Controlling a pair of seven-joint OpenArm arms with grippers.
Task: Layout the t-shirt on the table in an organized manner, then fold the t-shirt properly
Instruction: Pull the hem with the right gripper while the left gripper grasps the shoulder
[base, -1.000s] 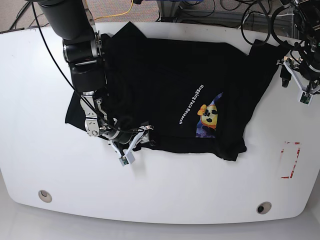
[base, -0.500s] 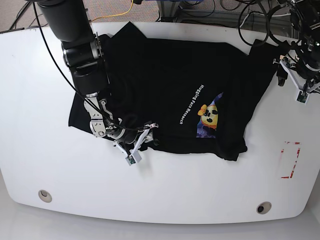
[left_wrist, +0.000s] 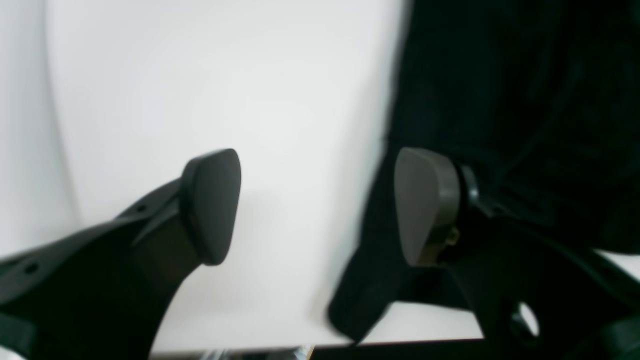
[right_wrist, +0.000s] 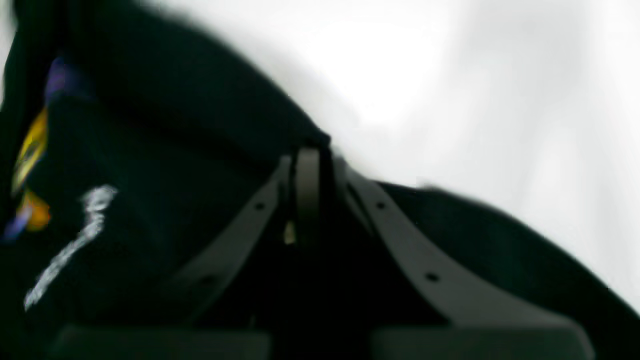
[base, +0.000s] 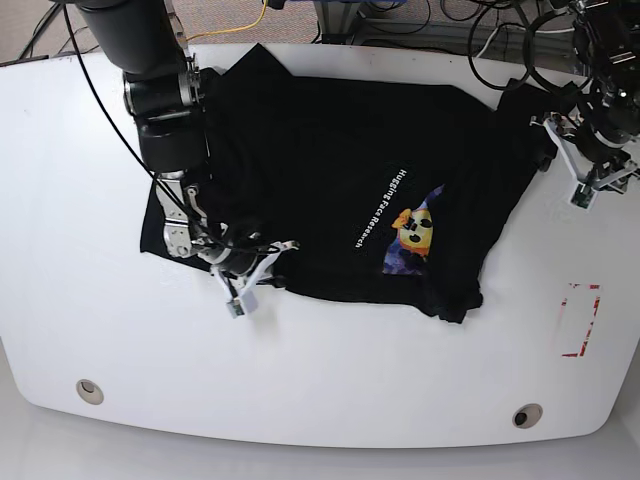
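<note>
Nearest the front edge of the bench (base: 320, 400): right hand (base: 243, 292), pressed together, pinching the near edge of the black t-shirt (base: 340, 170); cloth bunched between its pads in the right wrist view, right hand (right_wrist: 307, 170) on t-shirt (right_wrist: 165, 165). Further back, spread across the middle toward the far edge, still rumpled and not square to the bench. Long axis running side to side across the bench, chest print (base: 415, 232) and lettering lying sideways; which end holds the collar, impossible to tell. Far right corner: left hand (base: 588, 160), spread wide, empty, just beside the shirt's end there; in its wrist view, left hand (left_wrist: 320, 205) straddling the cloth's border, t-shirt (left_wrist: 500, 100) to one side. Likely next: right hand drags the near edge to the left, turning the shirt, then opens.
</note>
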